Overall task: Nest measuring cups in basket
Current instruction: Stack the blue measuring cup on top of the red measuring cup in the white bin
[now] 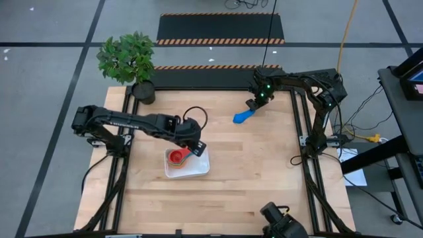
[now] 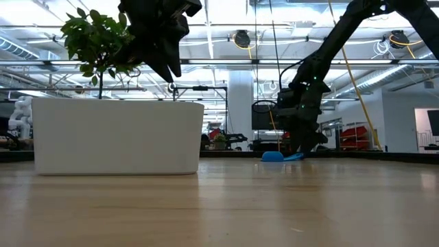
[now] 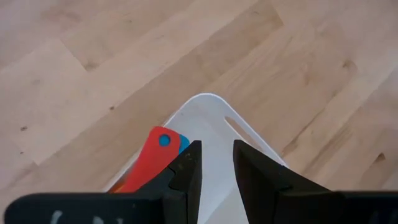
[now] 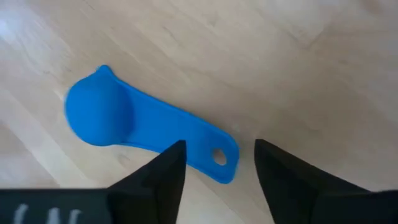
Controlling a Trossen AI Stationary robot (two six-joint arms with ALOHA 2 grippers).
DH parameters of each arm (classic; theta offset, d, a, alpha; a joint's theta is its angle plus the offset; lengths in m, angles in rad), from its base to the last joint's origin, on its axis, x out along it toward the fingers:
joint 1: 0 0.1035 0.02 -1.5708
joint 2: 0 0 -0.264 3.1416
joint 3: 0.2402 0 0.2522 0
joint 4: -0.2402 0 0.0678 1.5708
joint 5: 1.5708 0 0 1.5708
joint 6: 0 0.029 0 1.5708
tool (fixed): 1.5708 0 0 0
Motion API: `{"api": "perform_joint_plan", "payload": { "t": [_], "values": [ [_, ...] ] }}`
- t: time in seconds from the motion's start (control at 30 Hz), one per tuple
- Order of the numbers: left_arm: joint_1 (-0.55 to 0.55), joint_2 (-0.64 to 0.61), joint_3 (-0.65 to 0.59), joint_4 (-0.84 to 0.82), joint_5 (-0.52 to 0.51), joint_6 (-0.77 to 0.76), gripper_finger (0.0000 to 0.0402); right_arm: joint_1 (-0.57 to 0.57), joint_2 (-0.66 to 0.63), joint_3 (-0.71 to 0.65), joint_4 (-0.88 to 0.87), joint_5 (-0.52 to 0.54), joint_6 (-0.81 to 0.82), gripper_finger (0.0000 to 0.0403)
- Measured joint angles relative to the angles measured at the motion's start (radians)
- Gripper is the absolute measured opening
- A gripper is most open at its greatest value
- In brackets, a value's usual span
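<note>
A blue measuring cup (image 4: 99,115) lies bowl down on the table at the far right (image 1: 242,117). My right gripper (image 4: 219,146) is open and slants down over it, one finger on each side of the handle's holed end (image 4: 219,157). I cannot tell whether a finger touches the handle. The white basket (image 1: 201,168) stands near the table's middle with red and orange cups (image 1: 176,157) nested in it. A red handle (image 3: 155,155) sticks out over the basket's rim. My left gripper (image 3: 217,165) hangs above the basket, slightly open, with nothing between its fingers.
A potted plant (image 1: 143,91) stands at the table's far left corner. Bare wood stretches between the basket and the blue cup. In the low view the basket (image 2: 116,137) is a wide white wall in front of the plant (image 2: 96,41).
</note>
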Motion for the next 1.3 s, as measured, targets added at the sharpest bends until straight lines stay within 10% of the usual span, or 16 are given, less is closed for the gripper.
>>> {"api": "perform_joint_plan", "payload": {
  "t": [0.33,0.67,1.3],
  "values": [
    [0.046,0.0,0.0,-0.08,0.062,0.042,0.0093,0.032,-0.007,-0.079,-0.001,-0.092,0.056,0.002],
    [0.09,0.0,0.0,-0.141,0.116,0.231,0.0093,0.161,-0.272,-0.169,-0.008,-0.087,0.24,0.0003],
    [0.32,-0.007,-0.001,-0.085,0.358,0.67,0.0093,0.697,-0.874,-0.196,0.063,0.461,1.093,0.0]
  ]
}}
